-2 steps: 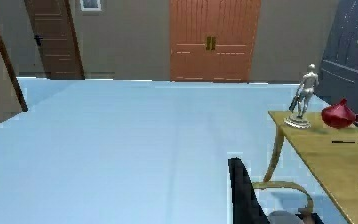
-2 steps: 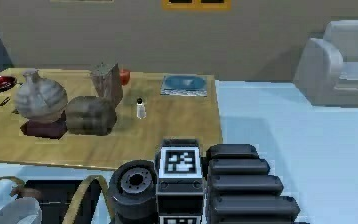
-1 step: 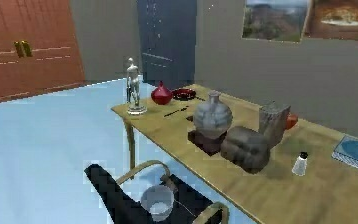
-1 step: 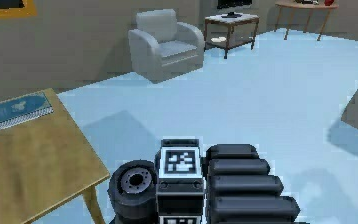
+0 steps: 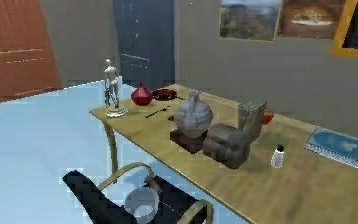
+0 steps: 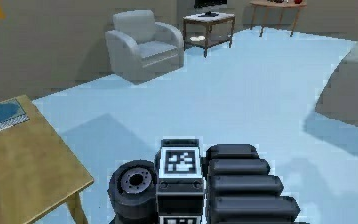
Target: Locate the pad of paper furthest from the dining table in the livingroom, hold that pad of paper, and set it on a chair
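A flat blue pad-like thing [image 5: 342,148] lies at the right end of the wooden dining table [image 5: 287,185]; it shows again as a flat blue thing [image 6: 1,115] on the table corner [image 6: 37,170] in the arm side view. A wooden-framed chair [image 5: 127,195] with a dark seat stands at the table's near side, with a white bowl [image 5: 140,206] on it. A grey armchair [image 6: 142,45] stands farther out by the wall. My gripper [image 6: 135,190] is drawn in low beside the marked white square [image 6: 183,165]. I cannot tell whether it holds anything.
On the table stand a silver figurine [image 5: 111,88], a red bowl [image 5: 141,96], a grey bust [image 5: 194,115], a stone-like block [image 5: 227,145] and a small shaker [image 5: 278,156]. A low side table [image 6: 211,24] and a grey sofa edge [image 6: 347,85] border the open blue floor [image 6: 227,100].
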Motion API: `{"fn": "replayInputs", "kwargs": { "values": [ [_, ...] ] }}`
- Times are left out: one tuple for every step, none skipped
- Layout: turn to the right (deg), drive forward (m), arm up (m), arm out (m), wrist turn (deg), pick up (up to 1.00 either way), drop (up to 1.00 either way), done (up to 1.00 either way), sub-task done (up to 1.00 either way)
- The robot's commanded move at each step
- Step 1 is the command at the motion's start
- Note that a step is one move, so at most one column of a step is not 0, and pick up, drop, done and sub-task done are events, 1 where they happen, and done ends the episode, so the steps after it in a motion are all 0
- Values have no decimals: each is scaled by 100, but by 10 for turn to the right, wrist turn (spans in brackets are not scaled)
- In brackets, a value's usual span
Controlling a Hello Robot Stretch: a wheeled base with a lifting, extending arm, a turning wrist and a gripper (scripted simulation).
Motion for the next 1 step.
{"fn": "replayInputs", "kwargs": {
  "values": [
    [-420,0,0,0,0,0,0,0,0]
  ]
}}
